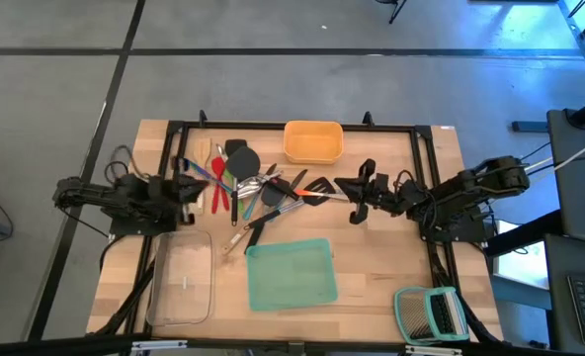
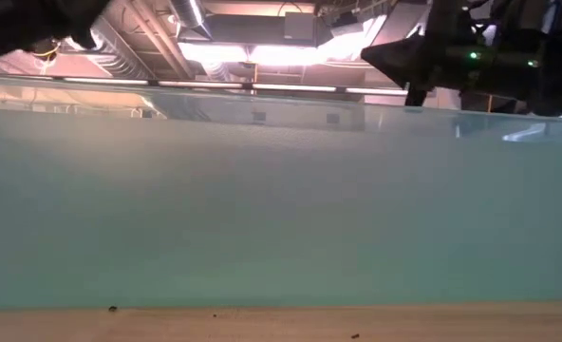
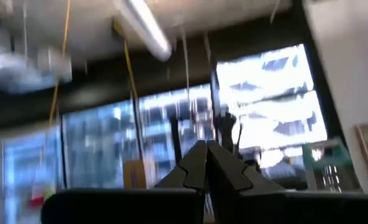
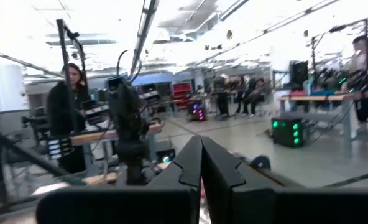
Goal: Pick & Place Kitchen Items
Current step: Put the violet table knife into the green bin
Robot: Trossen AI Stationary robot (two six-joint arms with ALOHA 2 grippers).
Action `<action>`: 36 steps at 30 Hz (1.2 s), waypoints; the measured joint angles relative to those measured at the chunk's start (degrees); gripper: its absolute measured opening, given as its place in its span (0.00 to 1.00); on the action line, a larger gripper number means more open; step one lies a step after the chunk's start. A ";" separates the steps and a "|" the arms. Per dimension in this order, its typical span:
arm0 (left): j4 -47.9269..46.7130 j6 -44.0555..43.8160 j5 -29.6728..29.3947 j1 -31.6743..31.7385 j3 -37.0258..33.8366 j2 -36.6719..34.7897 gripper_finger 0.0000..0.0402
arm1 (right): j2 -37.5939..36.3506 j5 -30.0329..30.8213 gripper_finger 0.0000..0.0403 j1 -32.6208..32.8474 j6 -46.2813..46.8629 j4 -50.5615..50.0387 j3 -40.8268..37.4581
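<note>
Wooden table (image 1: 391, 267): we list tangled long-handled plastic, wood and steel utensils (image 1: 258, 190), light, stiff, slippery, best gripped mid-handle; left gripper (image 1: 196, 186) and right gripper (image 1: 356, 194) fingers pressed together, empty.

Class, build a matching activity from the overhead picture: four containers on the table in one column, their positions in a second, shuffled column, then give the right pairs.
Column 1
1. yellow tray
2. teal tray
3. clear tray
4. teal-framed slatted rack

Column 2
A. near edge, on the left arm's side
B. near corner, on the right arm's side
C. far edge, about midway across
D. near edge, about midway across

Pairs: 1-C, 2-D, 3-A, 4-B
</note>
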 joint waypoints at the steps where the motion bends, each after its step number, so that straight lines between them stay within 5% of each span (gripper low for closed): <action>1: 1.86 1.35 0.97 0.00 0.00 0.02 0.01 | 0.00 0.00 0.02 -0.33 0.09 -0.69 0.75; 9: 18.36 4.80 3.22 0.02 0.84 3.80 0.01 | -0.01 -4.76 0.02 -1.44 0.63 -7.63 11.03; 22: 12.62 9.69 1.69 6.14 17.39 32.23 0.01 | -0.02 -5.87 0.02 -2.88 0.60 -39.71 26.33; 27: 1.19 14.35 -13.94 8.96 23.38 40.23 0.01 | -0.02 -6.05 0.02 -5.38 -0.85 -55.88 31.97; 31: 1.72 21.20 -30.08 9.78 24.50 42.74 0.01 | -0.02 -6.06 0.02 -7.02 -0.88 -62.78 34.39; 36: 4.52 20.45 -32.84 9.60 24.70 42.07 0.01 | -0.02 -6.09 0.02 -7.99 -0.88 -64.21 34.70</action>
